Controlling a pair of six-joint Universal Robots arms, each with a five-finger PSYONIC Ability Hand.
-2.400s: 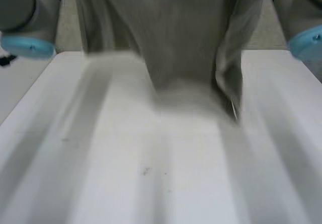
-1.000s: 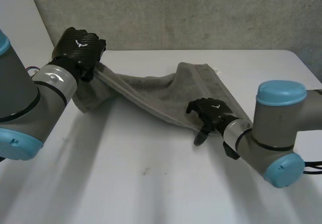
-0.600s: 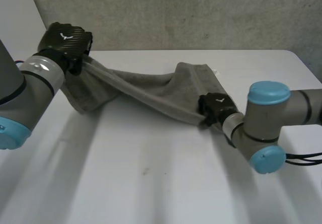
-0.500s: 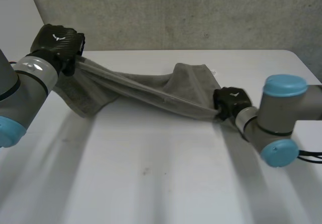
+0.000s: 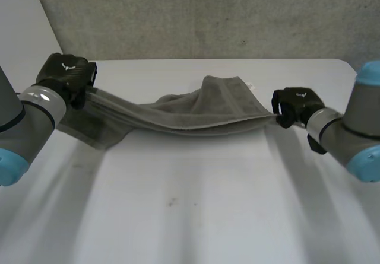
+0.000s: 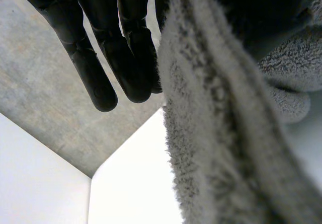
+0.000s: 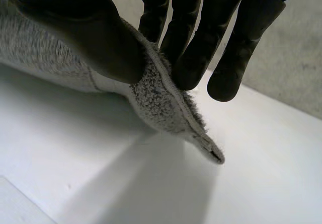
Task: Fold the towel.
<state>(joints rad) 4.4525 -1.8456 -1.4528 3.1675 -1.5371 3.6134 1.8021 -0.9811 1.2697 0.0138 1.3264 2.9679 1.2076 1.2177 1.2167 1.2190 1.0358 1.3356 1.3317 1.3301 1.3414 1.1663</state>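
- Your right hand [image 5: 295, 104] pinches a corner of the towel [image 5: 196, 113] between thumb and fingers.
- Your left hand [image 5: 64, 74] clamps the towel's opposite end.
- The towel stretches between them, sagging onto the white table [image 5: 190, 216].

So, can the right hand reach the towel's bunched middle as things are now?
Probably not freely: the right hand is pinching a corner of the towel, so it must let go first.
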